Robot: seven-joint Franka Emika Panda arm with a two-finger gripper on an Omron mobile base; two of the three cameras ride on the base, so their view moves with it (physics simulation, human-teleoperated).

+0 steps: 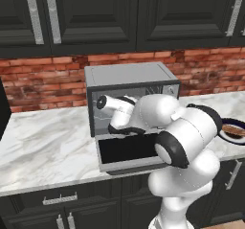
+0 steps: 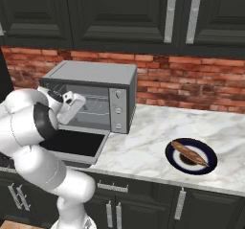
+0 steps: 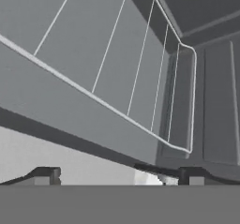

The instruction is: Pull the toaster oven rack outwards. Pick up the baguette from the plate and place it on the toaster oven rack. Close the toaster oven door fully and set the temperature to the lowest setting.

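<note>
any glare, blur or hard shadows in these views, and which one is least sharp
Left base view: flat, even light, no glare on the dark oven door; the arm casts no hard shadow. Right base view: equally even, with the baguette crisp on its plate. Hand view: softest, the rack wires slightly blurred at close range.

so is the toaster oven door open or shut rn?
Open. The toaster oven door lies folded down flat on the counter, and the cavity and the toaster oven rack are exposed.
</note>
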